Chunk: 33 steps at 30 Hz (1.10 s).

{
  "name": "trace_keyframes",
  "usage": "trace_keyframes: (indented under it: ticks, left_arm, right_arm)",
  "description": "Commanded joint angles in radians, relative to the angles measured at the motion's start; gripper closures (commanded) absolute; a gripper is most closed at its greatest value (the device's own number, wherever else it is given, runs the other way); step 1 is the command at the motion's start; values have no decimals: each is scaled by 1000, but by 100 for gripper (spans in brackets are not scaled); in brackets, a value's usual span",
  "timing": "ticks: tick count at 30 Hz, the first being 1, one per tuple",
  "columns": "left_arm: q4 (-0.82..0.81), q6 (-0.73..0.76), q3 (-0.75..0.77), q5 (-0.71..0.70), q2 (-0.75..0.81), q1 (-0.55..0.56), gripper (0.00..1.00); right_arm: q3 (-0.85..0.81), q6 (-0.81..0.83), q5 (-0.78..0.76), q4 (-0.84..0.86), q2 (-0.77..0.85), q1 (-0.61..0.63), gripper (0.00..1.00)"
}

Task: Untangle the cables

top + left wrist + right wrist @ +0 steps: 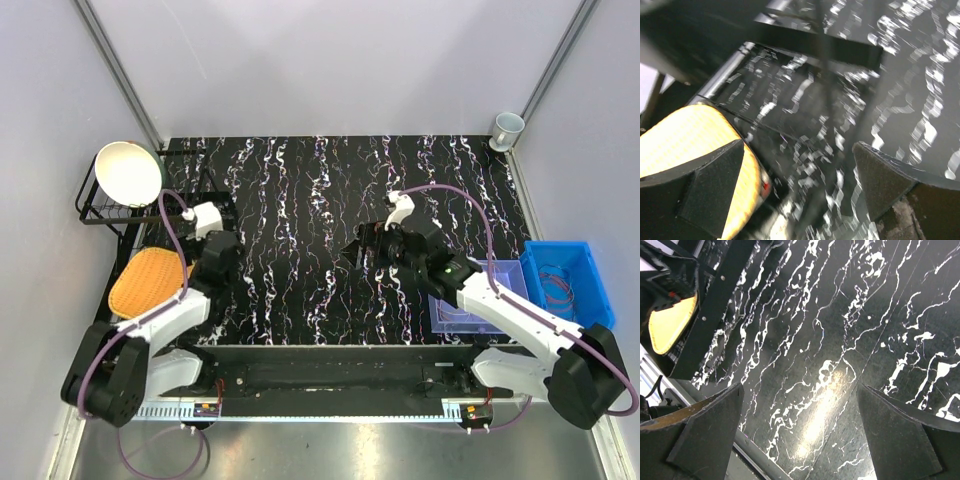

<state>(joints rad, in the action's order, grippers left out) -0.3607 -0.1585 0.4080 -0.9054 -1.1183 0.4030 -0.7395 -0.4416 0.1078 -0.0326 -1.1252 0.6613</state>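
The desk (300, 300), black marble with white veining, is recorded as the largest item. A blue bin (590, 262) is found at the right edge, toward the near corner. A black wire rack (100, 215) is placed at the far-left corner, and a white bowl (128, 172) is propped tilted in it. A yellow woven mat (145, 280) is laid at the left edge, just on the near side of the rack. A clear tray (450, 318) is set just beside the bin, on its left, and is partly covered by the right arm (520, 315). A cup (507, 127) is noted at the far-right corner. The cables (557, 288) are seen as thin reddish loops inside the bin; single wires cannot be told apart.

The left arm (160, 315) is bent up from the near-left corner, with its wrist held beside the mat and near the rack. The left gripper (799, 150) is held spread apart; the wrist view is blurred, and only marble, the mat's edge and a rack bar are made out beyond its fingers (715, 185).

The right arm is stretched from the near-right corner across the tray toward the desk's middle. The right gripper (800, 390) is spread wide, with bare marble seen between its fingers (900, 435). It is held well apart from the bin and the cables, with the tray lying between.
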Motion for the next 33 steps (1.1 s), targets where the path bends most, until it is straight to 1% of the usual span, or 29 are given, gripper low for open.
trace_keyframes:
  ticks: [1, 2, 3, 5, 6, 7, 8, 9, 10, 11, 12, 14, 15, 16, 17, 18, 19, 20, 21, 22, 23, 26, 27, 28, 29, 31, 33]
  left_arm:
    - [-299, 39, -57, 68, -104, -133, 1]
    - [-335, 53, -61, 69, -124, -145, 1]
    - [-321, 44, -51, 74, -126, -154, 1]
    - [-446, 73, -95, 106, -129, -159, 1]
    - [-560, 88, -118, 135, -124, -171, 1]
    - [-599, 126, -151, 189, -124, -176, 1]
    - [-631, 134, -167, 229, -130, -181, 1]
    - [-761, 143, -210, 278, -182, -203, 1]
    - [-862, 199, -227, 355, -220, -214, 1]
    - [-874, 211, -224, 384, -224, -216, 1]
    - [-768, 183, -210, 407, -189, -228, 1]
    - [-829, 169, -235, 521, -215, -262, 1]
    - [-934, 174, -238, 557, -286, -277, 1]
    - [-896, 186, -226, 571, -275, -274, 1]
    - [-767, 162, -204, 591, -243, -297, 1]
    - [-815, 175, -198, 597, -268, -302, 1]
    - [-825, 163, -202, 594, -264, -300, 1]
    - [-780, 162, -198, 591, -250, -300, 1]
    - [-811, 168, -202, 588, -262, -302, 1]
    - [-829, 171, -207, 582, -264, -300, 1]
    - [-799, 163, -207, 580, -256, -299, 1]
    - [-814, 165, -206, 585, -262, -299, 1]
    - [-801, 162, -201, 586, -256, -300, 1]
    - [-802, 162, -201, 586, -256, -300, 1]
    - [-811, 162, -202, 588, -258, -300, 1]
    - [-804, 163, -201, 586, -258, -300, 1]
    - [-807, 162, -202, 586, -258, -299, 1]
  right_arm:
    - [18, 15, -20, 60, 45, 8, 0]
    - [22, 20, -11, 63, 51, 8, 0]
    - [32, 18, -5, 65, 62, 6, 0]
    - [43, 20, 3, 80, 71, 6, 0]
    - [51, 20, 7, 85, 79, 8, 0]
    - [55, 21, 12, 94, 81, 8, 0]
    - [58, 24, 21, 99, 82, 8, 0]
    - [66, 21, 24, 105, 85, 8, 0]
    - [68, 23, 27, 114, 82, 6, 0]
    - [68, 23, 33, 118, 81, 6, 0]
    - [66, 23, 38, 122, 71, 9, 0]
    - [60, 21, 47, 132, 58, 8, 1]
    - [48, 21, 52, 135, 36, 8, 0]
    - [42, 20, 56, 138, 25, 8, 0]
    - [26, 15, 65, 138, 12, 8, 0]
    - [20, 12, 72, 138, -11, 8, 0]
    - [12, 6, 79, 137, -24, 8, 0]
    - [-1, 1, 81, 134, -34, 9, 0]
    - [-7, -6, 76, 128, -50, 9, 0]
    - [-15, -14, 46, 105, -60, 9, 0]
    - [-36, -28, 27, 85, -68, 8, 0]
    - [-57, -25, -49, 39, -94, 9, 0]
    - [-57, -22, -74, -5, -97, 9, 0]
    - [-55, -25, -144, -12, -96, 9, 0]
    - [-49, -40, -175, -19, -93, 8, 0]
    - [-40, -36, -229, -20, -76, 9, 0]
    - [-24, -40, -249, -9, -58, 9, 0]
